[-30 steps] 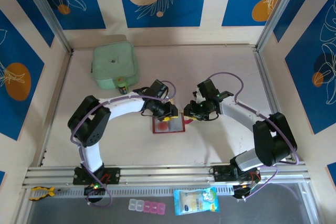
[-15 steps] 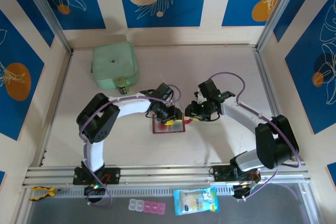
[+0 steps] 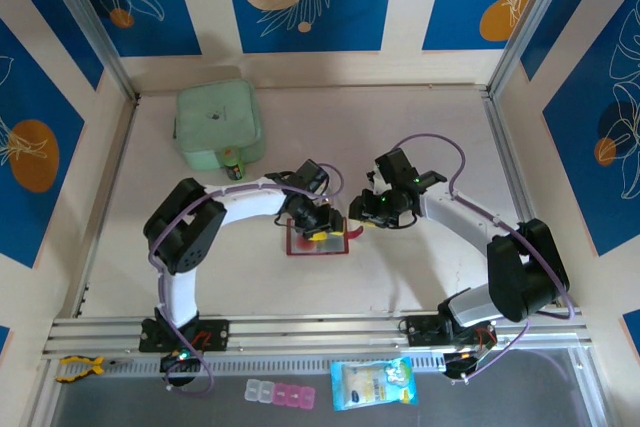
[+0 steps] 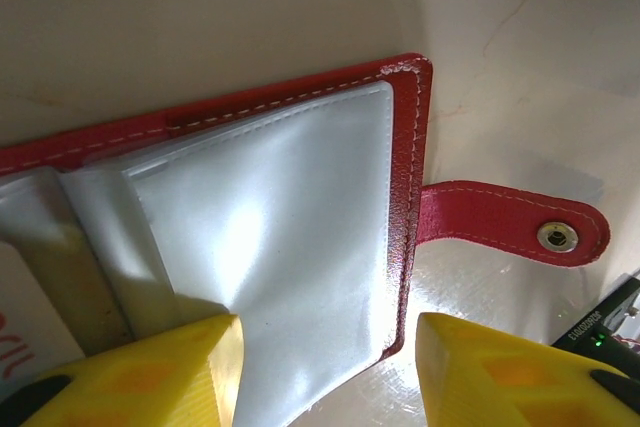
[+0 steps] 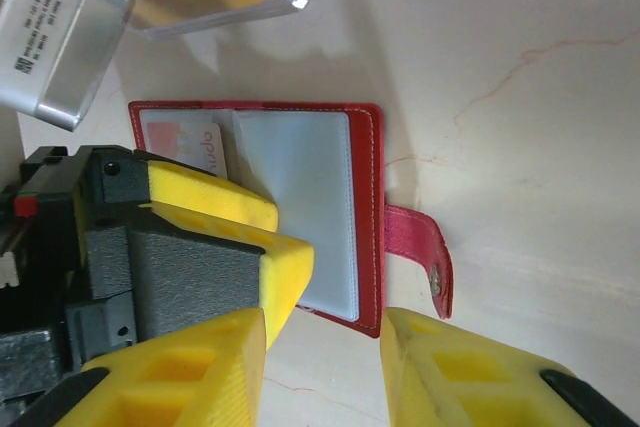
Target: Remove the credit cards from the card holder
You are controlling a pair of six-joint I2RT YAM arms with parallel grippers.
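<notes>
Left pincer half-open, low over the spread card holder, right pincer apart, empty, at its three o'clock

the red card holder lies open, snap tab pointing right; the left gripper has its yellow fingers apart over the clear pocket.

Left arm and right arm angled inward, jaws on both apart
</notes>
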